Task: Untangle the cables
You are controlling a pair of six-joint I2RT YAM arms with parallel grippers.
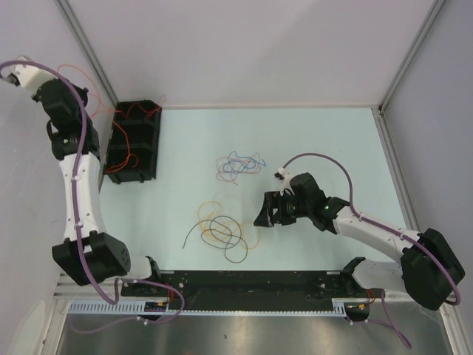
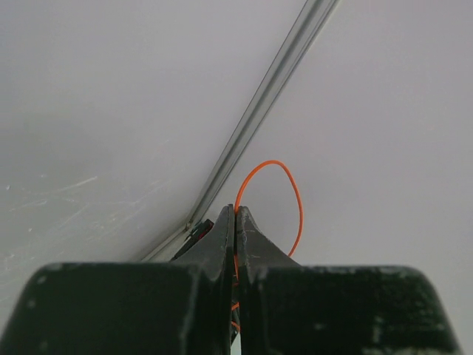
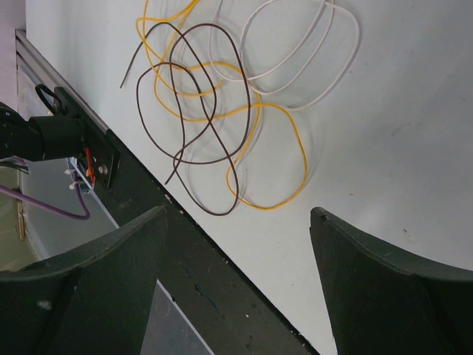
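Pinching a thin orange wire point(image 2: 275, 164) between fully closed jaws, the left gripper point(image 2: 235, 211) sits at the far left beside the black compartmented tray point(image 1: 148, 151). It is probably there to lay this freed strand with the red and orange ones in it. The right gripper point(image 3: 236, 213) hovers wide open and empty just right of the loose tangle of yellow, dark brown and white wires point(image 3: 214, 96) near the table's front, seemingly lining up the next pick. A smaller knot of blue, purple and red wires point(image 1: 239, 164) lies farther back.
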